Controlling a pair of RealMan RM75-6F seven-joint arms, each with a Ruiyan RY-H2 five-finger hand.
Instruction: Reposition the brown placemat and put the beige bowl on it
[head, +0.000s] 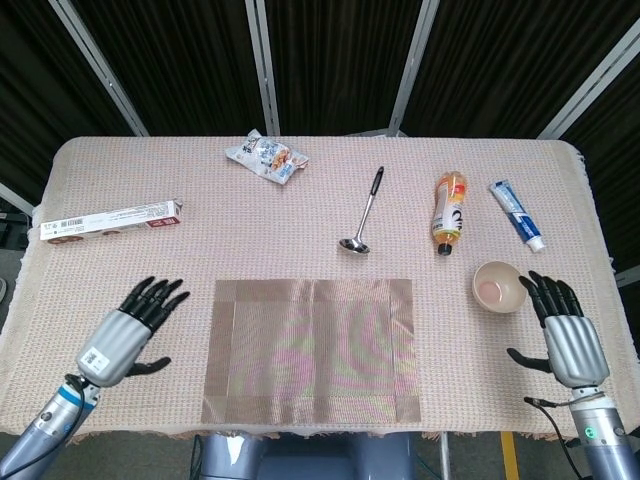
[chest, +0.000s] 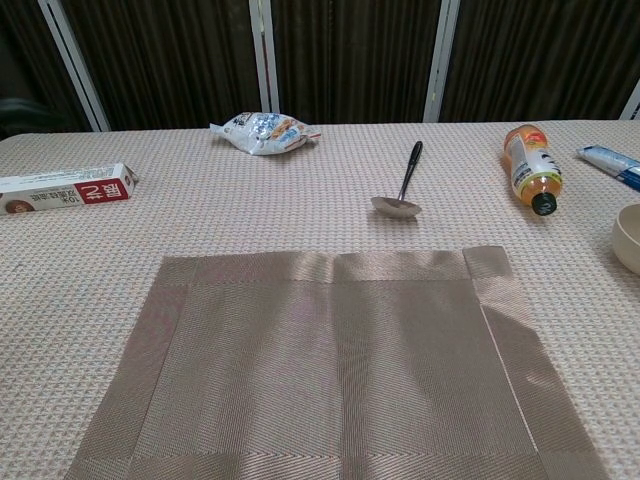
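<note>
Lying flat near the front edge of the woven tablecloth (head: 120, 260), the brown placemat (head: 310, 350) sits square between the robot's two hands; the left hand (head: 128, 330) hovers well to the mat's left, fingers spread and holding nothing; the right hand (head: 562, 330) is likewise spread and empty, its fingertips just beside the beige bowl (head: 499, 287), which stands upright on the cloth, apart from the mat's right edge. Behind lie a ladle (head: 362, 215), a bottle (head: 449, 212) on its side, a toothpaste tube (head: 516, 214), a snack packet (head: 266, 157) and a long box (head: 108, 221).
</note>
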